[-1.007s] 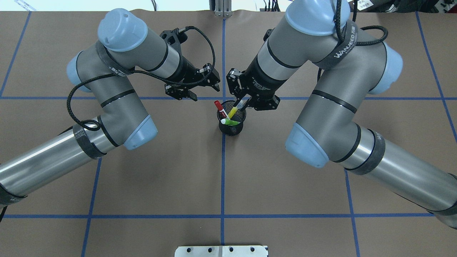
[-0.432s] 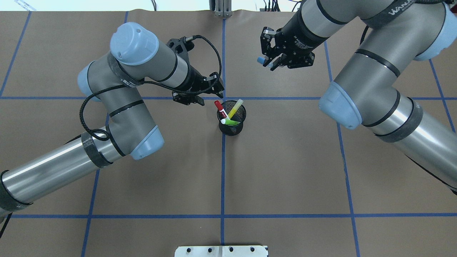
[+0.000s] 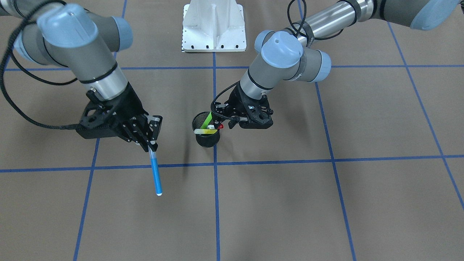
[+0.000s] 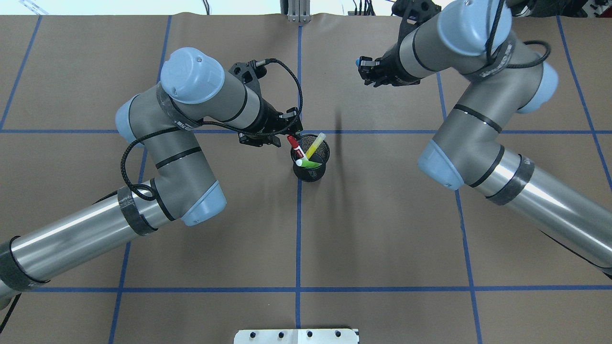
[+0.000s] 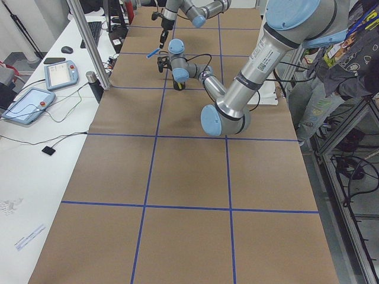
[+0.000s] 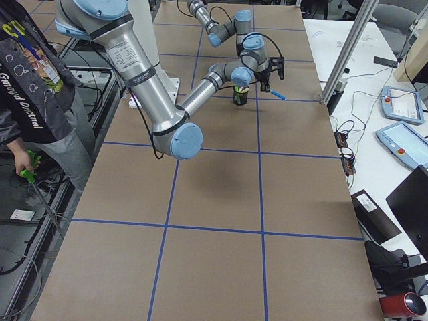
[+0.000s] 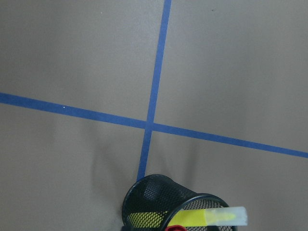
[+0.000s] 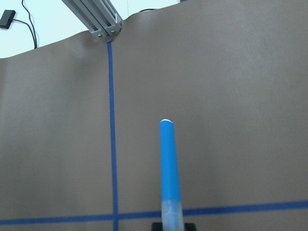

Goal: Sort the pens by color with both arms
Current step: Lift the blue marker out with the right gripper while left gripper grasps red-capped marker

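Right end effector apparently pinches slim blue pen.

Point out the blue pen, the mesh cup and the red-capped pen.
blue pen (image 3: 156,174), front-facing view, middle of its barrel.
mesh cup (image 4: 310,176), overhead view, on its outer wall.
red-capped pen (image 4: 296,148), overhead view, barrel just below the cap.

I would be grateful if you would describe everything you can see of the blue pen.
The blue pen is a slim marker with a bright blue barrel that looks like plastic, a pale translucent stretch at its upper end and a small white tip at the lower end. The right gripper is shut on the pale end. The pen hangs tilted, seemingly above the table, well apart from the black mesh cup, and touches nothing else.
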Tool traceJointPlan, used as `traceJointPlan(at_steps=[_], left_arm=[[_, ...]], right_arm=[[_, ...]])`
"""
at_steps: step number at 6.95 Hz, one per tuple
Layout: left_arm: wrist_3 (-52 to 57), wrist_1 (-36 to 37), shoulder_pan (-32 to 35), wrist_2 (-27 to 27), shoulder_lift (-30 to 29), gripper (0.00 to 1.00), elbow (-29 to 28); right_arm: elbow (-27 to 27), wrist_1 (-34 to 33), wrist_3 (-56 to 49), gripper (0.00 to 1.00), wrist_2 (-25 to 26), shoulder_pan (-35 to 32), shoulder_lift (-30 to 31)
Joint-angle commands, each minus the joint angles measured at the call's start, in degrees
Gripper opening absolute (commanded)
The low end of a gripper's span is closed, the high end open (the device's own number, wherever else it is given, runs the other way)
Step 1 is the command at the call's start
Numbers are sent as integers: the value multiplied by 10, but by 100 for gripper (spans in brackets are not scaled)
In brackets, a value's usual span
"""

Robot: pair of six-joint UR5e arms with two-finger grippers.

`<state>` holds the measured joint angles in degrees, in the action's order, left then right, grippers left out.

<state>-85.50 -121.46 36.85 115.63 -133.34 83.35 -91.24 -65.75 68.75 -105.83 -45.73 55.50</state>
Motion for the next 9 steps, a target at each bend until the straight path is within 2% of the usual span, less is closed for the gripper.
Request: traceJointPlan(at_steps=[1, 3, 4, 5, 6, 7, 8, 9], left_arm=[[-3, 0, -6, -10, -2, 53, 0], [-10, 0, -6, -10, -3, 45, 0], [-10, 0, -6, -10, -3, 41, 0], [-10, 1, -6, -10, -3, 37, 0], [-11, 0, -7, -24, -4, 33, 0], [-11, 0, -9, -36, -5, 25, 0], [-11, 1, -9, -36, -5, 15, 1], [-10, 1, -8, -36, -5, 6, 6]], right_arm=[[77, 88, -18, 15, 41, 20, -2], [84, 88, -18, 15, 81, 45, 4], [94, 88, -17, 16, 82, 46, 1], [105, 88, -15, 19, 86, 46, 1], [109, 87, -9, 28, 91, 46, 0], [109, 86, -7, 44, 92, 44, 0], [108, 85, 5, 77, 91, 39, -2], [106, 85, 14, 95, 77, 28, -2]])
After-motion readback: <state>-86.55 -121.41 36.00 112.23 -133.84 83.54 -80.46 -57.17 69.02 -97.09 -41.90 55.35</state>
